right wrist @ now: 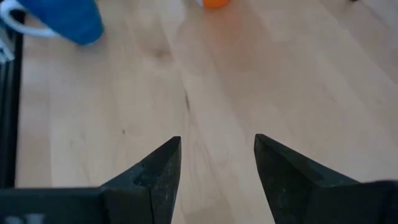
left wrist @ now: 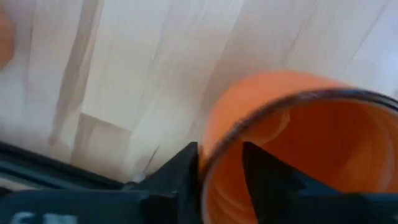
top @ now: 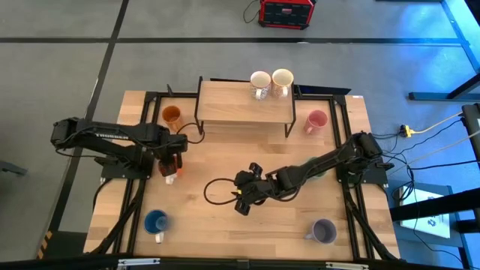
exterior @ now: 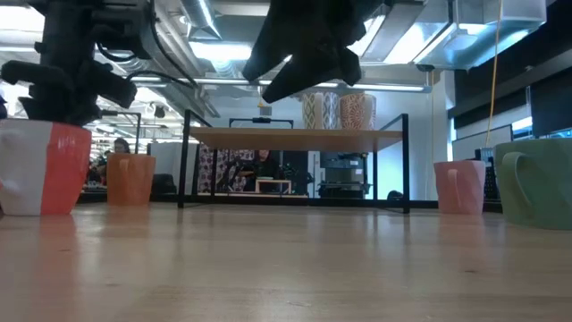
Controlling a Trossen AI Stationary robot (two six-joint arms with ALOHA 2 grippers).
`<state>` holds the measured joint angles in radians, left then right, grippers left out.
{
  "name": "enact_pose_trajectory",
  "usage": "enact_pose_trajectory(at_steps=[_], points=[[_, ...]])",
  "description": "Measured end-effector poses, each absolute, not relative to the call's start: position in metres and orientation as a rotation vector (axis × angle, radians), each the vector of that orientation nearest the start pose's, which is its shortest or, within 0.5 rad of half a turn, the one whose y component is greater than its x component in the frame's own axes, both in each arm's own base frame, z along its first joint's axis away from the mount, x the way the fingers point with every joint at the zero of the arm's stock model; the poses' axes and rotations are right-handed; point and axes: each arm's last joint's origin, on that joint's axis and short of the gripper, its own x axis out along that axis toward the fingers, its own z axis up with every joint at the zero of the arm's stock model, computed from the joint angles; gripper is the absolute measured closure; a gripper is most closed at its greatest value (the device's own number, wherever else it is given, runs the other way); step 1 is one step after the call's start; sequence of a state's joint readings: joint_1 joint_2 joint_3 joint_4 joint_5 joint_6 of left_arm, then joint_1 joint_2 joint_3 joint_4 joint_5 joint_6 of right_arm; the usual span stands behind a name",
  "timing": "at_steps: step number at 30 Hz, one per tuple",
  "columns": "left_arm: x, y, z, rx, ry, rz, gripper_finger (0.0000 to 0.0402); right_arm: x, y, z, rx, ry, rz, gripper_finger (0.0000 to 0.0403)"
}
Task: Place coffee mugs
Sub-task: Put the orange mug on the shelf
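Note:
A red-orange and white mug stands upright on the table at the left, with my left gripper coming down over its rim and closing on it. My right gripper hovers open over bare wood near the table's middle. An amber mug, a pink mug, a blue mug and a lavender mug stand on the table. Two white mugs stand on the shelf. A green mug shows at the right in the low view. My left gripper has the mug's wall at the rim between its fingers, one finger outside and the other inside the hollow. The fingers come from above, pointing down. The mug stands upright with its base on the table.
A low wooden shelf on black legs stands at the table's far middle. A black cable loops in the air beside my right gripper. Black frame rails run along the table's left and right sides. Bare wood lies between the blue and lavender mugs.

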<state>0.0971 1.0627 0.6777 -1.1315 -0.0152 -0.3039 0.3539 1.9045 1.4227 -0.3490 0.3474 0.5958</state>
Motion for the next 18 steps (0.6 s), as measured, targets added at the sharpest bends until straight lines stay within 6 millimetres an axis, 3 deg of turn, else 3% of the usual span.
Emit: enact_pose_trajectory(at_steps=[6,13,18], points=[[0.150,0.014,0.201,-0.331,1.475,0.314,0.0386,0.389,0.144,0.221,0.179,0.786,-0.142,0.0212],[0.162,0.007,0.221,-0.408,1.367,0.366,0.0387,0.365,0.159,0.202,0.184,0.769,-0.105,0.0212],[0.183,-0.005,0.232,-0.441,1.298,0.379,0.0389,0.346,0.165,0.187,0.259,0.671,-0.128,0.0212]])
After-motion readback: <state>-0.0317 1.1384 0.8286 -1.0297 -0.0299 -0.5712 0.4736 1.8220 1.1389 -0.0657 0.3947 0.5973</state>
